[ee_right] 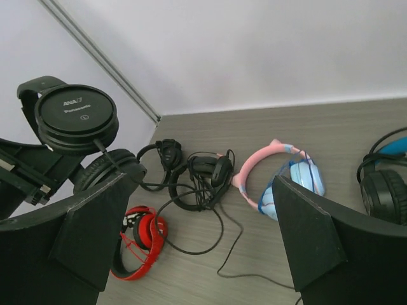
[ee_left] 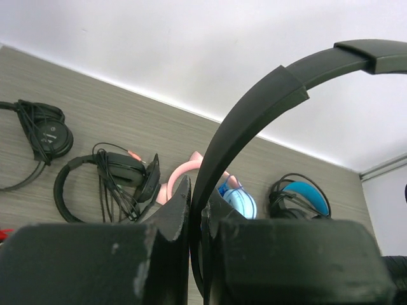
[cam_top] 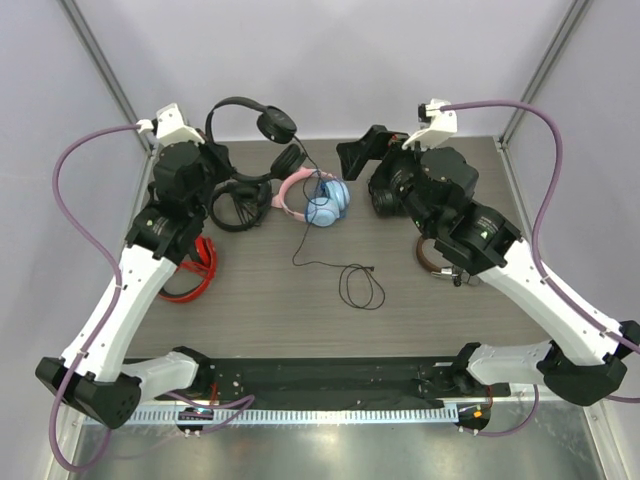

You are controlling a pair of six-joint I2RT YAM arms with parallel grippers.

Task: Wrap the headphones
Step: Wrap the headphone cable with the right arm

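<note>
The slim black headphones [cam_top: 262,116] hang in the air at the back left, with my left gripper [cam_top: 213,140] shut on their thin headband [ee_left: 254,108]. That band runs up between the shut fingers of the left gripper [ee_left: 197,197]. Their thin black cable [cam_top: 305,225] drops from the upper earcup to the table and ends in a loose loop [cam_top: 360,288]. My right gripper [cam_top: 362,150] stands open to the right of the earcups, nothing between its fingers. In the right wrist view this gripper [ee_right: 203,235] frames the table, with one round earcup [ee_right: 76,117] at far left and the cable [ee_right: 239,232] trailing below.
A pink-and-blue pair [cam_top: 318,200] lies mid-back, beside two wrapped black pairs [cam_top: 240,200]. A red pair [cam_top: 195,270] lies at the left. A bulky black pair with blue lining [ee_right: 385,190] sits under my right arm. A brown item [cam_top: 435,260] lies at the right.
</note>
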